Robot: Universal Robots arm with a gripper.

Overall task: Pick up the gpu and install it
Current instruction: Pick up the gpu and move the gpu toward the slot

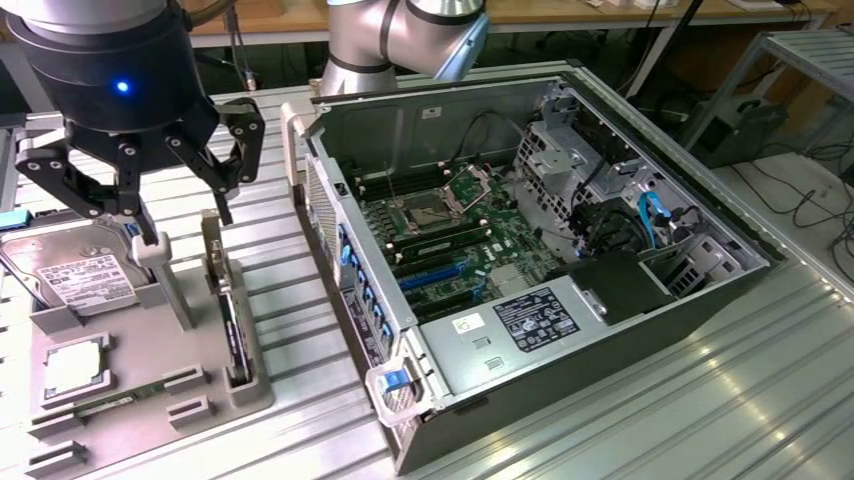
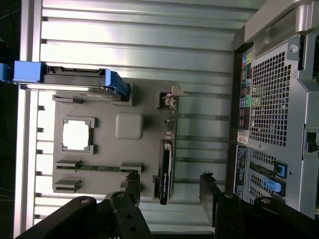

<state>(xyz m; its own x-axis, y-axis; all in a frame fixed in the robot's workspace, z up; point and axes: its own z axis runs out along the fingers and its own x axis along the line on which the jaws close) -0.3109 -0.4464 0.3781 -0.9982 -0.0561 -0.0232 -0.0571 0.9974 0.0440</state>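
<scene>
The gpu [image 1: 230, 318] is a thin dark card standing on edge in a slot of the grey fixture tray [image 1: 147, 350], its silver bracket [image 1: 211, 245] at the far end. My black gripper [image 1: 183, 222] hangs open above it, holding nothing. In the wrist view the gpu [image 2: 166, 172] appears edge-on, lying between the two fingertips [image 2: 132, 185], which stand apart from it on either side, and the bracket [image 2: 172, 95] points away from the gripper [image 2: 170, 185].
On the tray are a silver hard drive [image 1: 67, 268] in blue rails [image 2: 75, 79], a processor [image 1: 74, 364] and a green memory stick [image 1: 114, 402]. The open computer case [image 1: 694, 270] lies at the exterior view's right, motherboard [image 1: 447, 225] with blue slots [image 1: 430, 277] exposed.
</scene>
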